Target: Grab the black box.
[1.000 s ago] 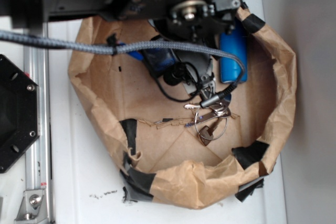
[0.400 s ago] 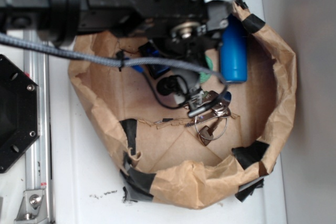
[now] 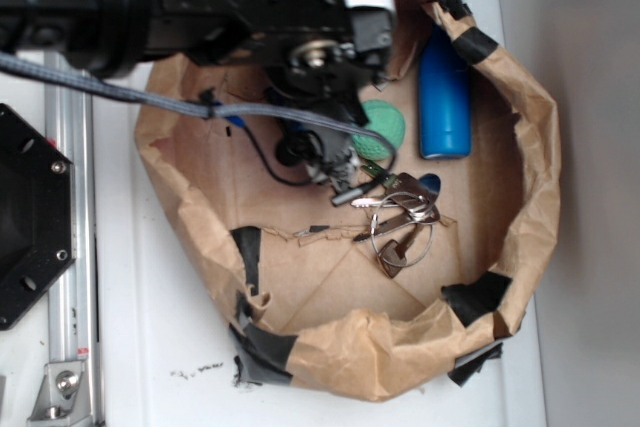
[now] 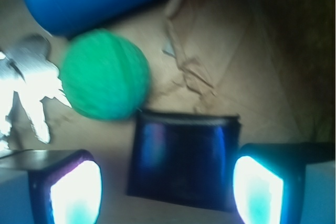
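Wrist view: we see the black box (image 4: 181, 162) lying flat between the spread fingers of the gripper (image 4: 167, 188), just beside the green ball (image 4: 105, 74). Versus a second ago, the arm has shifted left, uncovering ball and blue cylinder (image 3: 443, 94); we judge closing comes next.
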You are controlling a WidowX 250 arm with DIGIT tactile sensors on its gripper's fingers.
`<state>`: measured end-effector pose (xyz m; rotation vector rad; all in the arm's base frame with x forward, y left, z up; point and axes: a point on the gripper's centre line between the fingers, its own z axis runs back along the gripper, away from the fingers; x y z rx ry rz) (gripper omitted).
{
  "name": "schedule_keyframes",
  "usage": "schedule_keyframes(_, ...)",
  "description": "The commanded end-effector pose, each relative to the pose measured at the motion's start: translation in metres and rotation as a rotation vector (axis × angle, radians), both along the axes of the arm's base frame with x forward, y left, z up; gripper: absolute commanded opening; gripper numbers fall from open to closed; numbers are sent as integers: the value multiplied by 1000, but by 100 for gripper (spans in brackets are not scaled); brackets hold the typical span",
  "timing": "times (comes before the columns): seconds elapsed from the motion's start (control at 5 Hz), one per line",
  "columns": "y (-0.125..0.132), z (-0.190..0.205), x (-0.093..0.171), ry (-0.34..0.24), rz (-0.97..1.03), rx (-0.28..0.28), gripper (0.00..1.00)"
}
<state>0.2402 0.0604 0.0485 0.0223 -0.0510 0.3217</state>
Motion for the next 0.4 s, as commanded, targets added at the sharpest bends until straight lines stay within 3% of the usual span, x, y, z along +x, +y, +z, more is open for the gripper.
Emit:
schedule_keyframes(0.0,18,11,-3,-40,26,4,100)
schedule_keyframes(0.2,14,5,0,-29,8,14,100)
